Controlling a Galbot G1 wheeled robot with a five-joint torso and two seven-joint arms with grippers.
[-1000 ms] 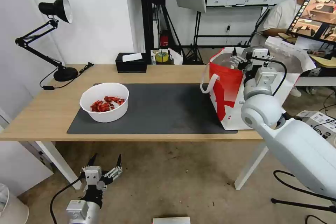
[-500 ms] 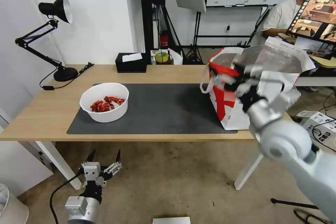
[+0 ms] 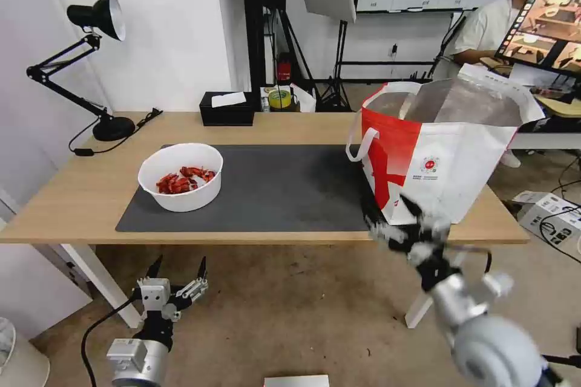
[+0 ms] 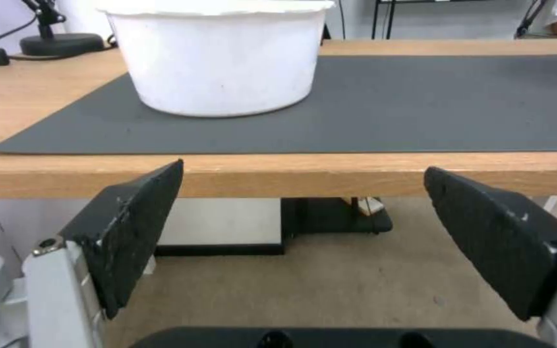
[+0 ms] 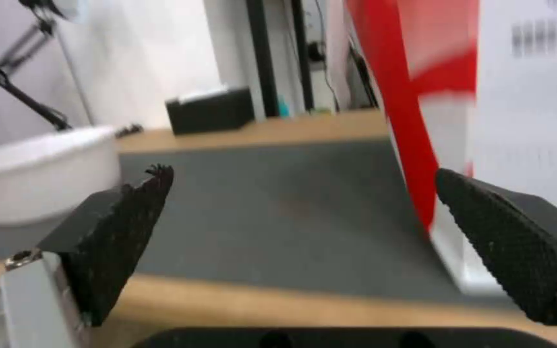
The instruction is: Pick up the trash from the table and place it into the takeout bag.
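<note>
A white bowl of red shells (image 3: 180, 176), the trash still out, stands on the left part of the dark grey mat (image 3: 284, 187) on the table (image 3: 78, 193); its side shows as the white bowl (image 4: 217, 55) and the blurred bowl (image 5: 40, 171). The red-and-white takeout bag (image 3: 436, 151) stands open at the table's right end, its red side the bag (image 5: 420, 121). My right gripper (image 3: 396, 217) is open and empty, in front of the table's front edge by the bag. My left gripper (image 3: 177, 266) is open and empty, low under the front edge near the bowl.
A black desk lamp (image 3: 100, 72) stands at the back left and a black tissue box (image 3: 228, 109) at the back middle. A white table leg (image 3: 100, 281) is close to my left gripper. A person sits behind the bag at another desk.
My right arm has swung down and towards me from the bag's mouth to the table's front edge. The left gripper has barely moved.
</note>
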